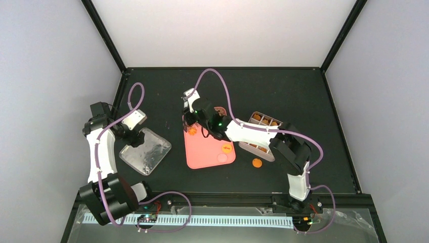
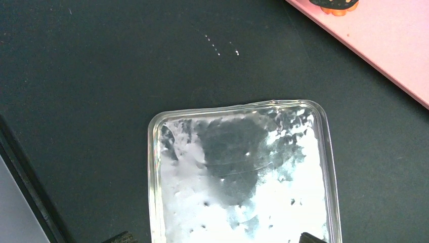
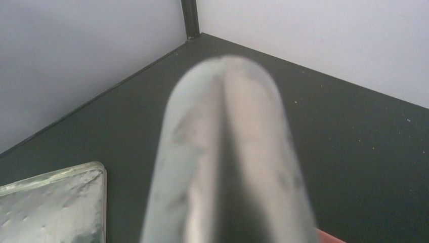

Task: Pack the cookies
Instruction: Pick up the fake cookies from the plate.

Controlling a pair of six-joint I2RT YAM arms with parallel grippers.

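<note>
Table point(image 1: 283, 91) carries all items. Pink board point(image 1: 202, 152) lies under the right gripper point(image 1: 190, 124), which grasps the tongs point(image 3: 227, 162). Clear lid point(image 2: 243, 177) lies under the left gripper point(image 2: 215, 239), whose jaws are released and grip nothing. Tray point(image 1: 250, 148) sits behind the right gripper, beside its forearm. Cookies point(image 1: 227, 148): one beneath the right gripper, two on the board behind it, several in the tray, one on the table.

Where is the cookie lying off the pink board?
Top view: the orange cookie lies on the table, right of the pink board, just below the box.
</note>
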